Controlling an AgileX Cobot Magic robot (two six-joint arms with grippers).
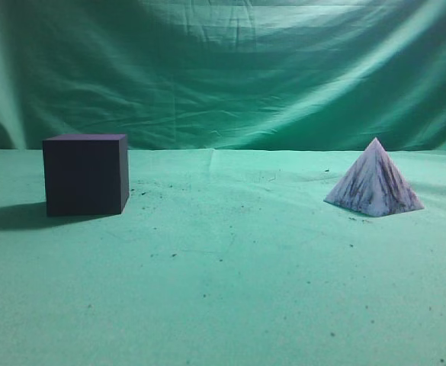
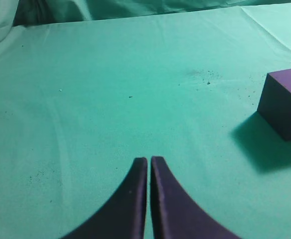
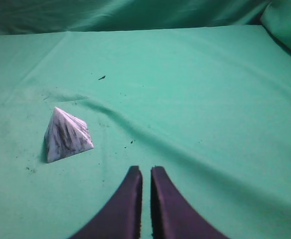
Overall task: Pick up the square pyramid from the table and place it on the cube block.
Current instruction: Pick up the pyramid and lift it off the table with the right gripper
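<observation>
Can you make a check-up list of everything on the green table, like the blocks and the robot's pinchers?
Surface: table, green cloth, wrinkled, small dark specks.
Job's things: cube block on the left; square pyramid on the right, standing on its base, well apart from the cube.
Clutter: nothing seen.
Grippers: left gripper shut, empty; right gripper nearly shut, empty, above the cloth.
Cables: nothing seen.
Surroundings: green backdrop cloth hanging behind.
</observation>
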